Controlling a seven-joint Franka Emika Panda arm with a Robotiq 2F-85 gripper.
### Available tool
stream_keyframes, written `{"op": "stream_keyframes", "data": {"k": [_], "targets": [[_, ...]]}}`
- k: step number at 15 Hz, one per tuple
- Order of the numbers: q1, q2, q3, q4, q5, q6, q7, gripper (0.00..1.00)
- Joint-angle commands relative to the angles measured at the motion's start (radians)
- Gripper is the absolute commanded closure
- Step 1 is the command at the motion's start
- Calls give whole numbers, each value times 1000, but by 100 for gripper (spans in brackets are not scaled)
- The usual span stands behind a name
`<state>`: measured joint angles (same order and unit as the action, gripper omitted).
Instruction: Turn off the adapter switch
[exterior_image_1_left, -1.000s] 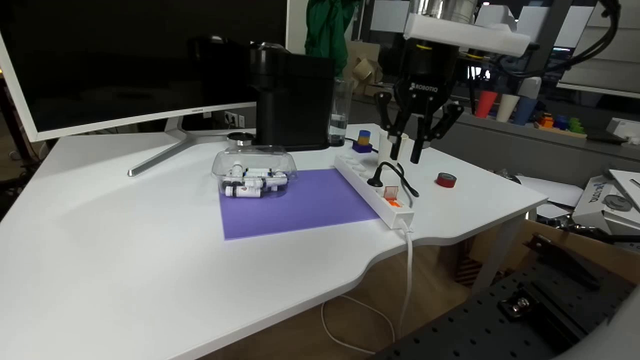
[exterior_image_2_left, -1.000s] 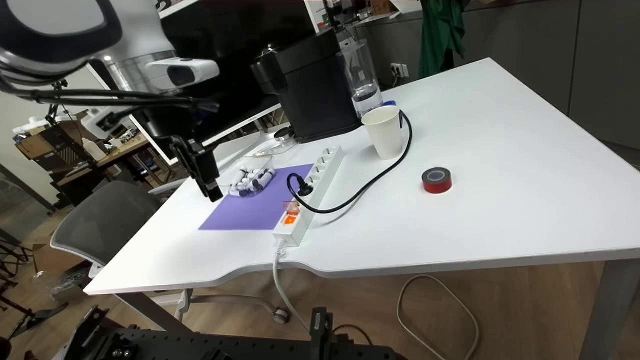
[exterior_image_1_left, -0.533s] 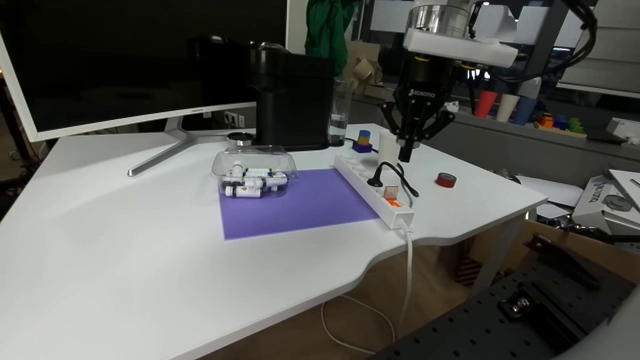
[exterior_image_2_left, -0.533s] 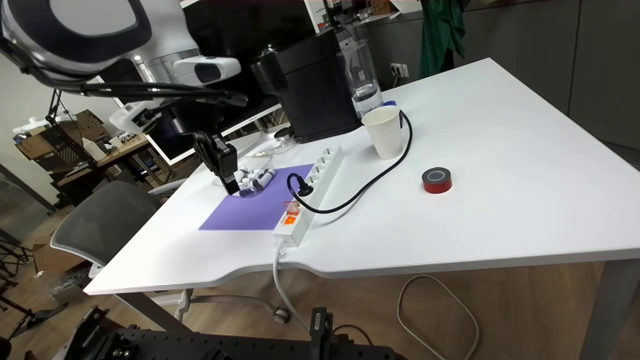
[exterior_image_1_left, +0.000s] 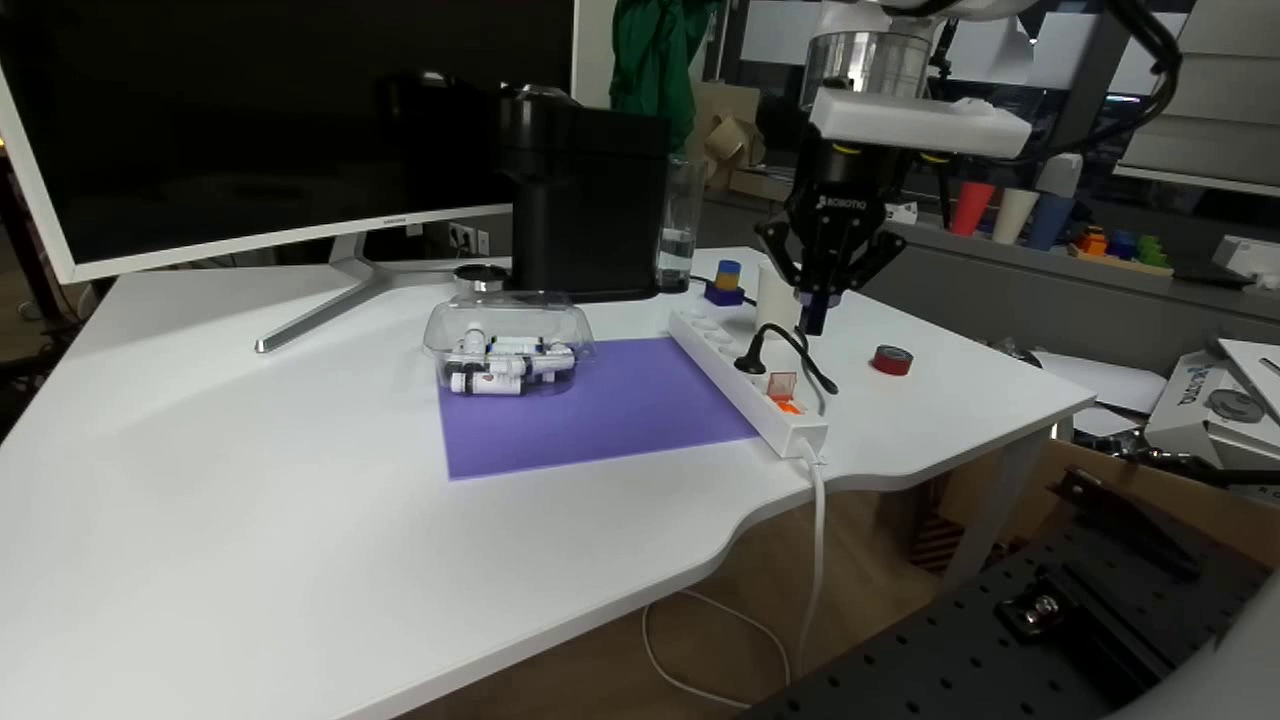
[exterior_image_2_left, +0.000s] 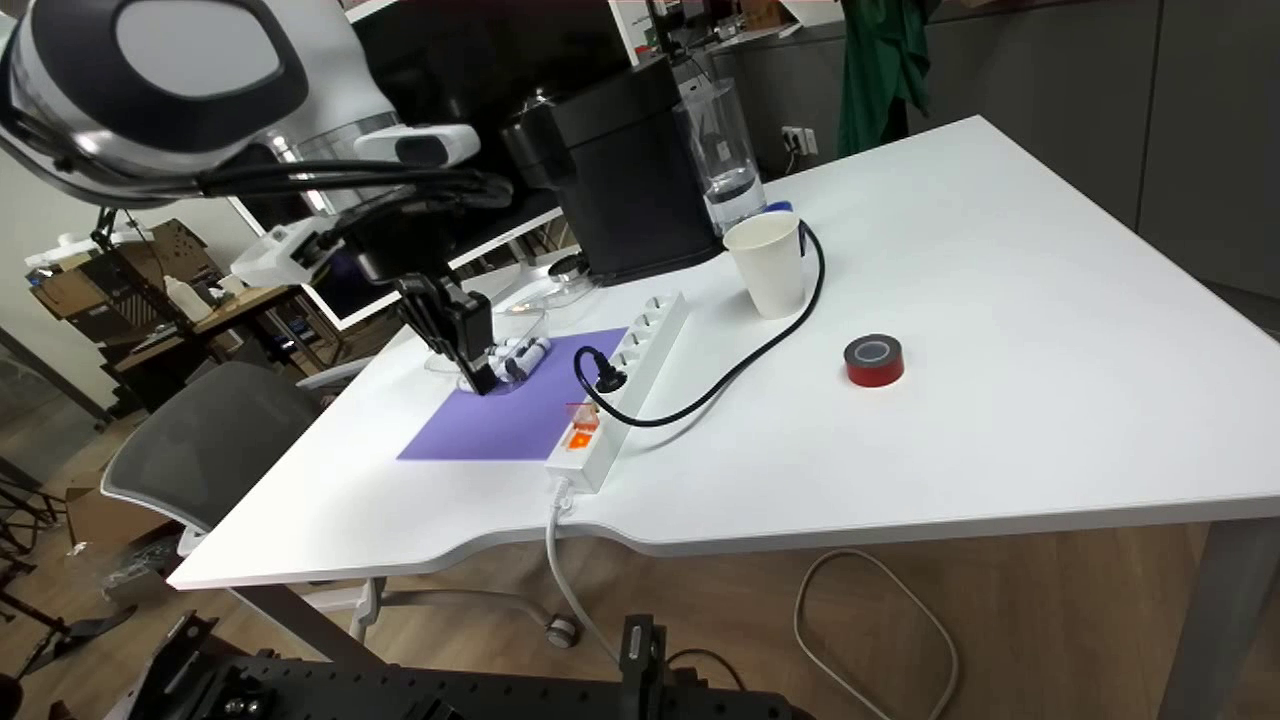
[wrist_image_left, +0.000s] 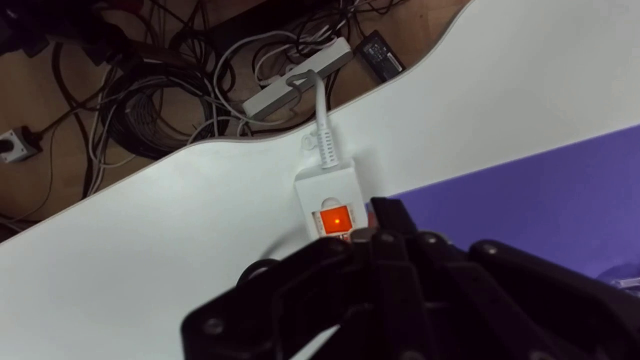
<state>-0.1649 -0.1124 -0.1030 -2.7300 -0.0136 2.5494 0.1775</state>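
Switch (wrist_image_left: 336, 220): glowing rocker, probably stiff; push 1 edge down rather than grasp. Adapter (exterior_image_1_left: 738, 390), likely light, may slide. Gripper (exterior_image_1_left: 815, 324): 2 fingers pressed together.

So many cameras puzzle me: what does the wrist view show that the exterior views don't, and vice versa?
Only the wrist view shows a second power strip and a black brick on the floor. Only the exterior views show the monitor and white cup on the table. All share the white power strip, its orange switch, the purple sheet and the shut gripper.
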Motion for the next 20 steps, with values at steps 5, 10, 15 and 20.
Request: {"op": "stream_keyframes", "data": {"k": [5,10,15,20], "targets": [[0,155,-12,-33,-122,302,72,100],[23,274,-51,-1,-84,376,56,100],[29,336,-52,33,-4,380,19,100],[42,365,-56,70,26,377,9,100]]}}
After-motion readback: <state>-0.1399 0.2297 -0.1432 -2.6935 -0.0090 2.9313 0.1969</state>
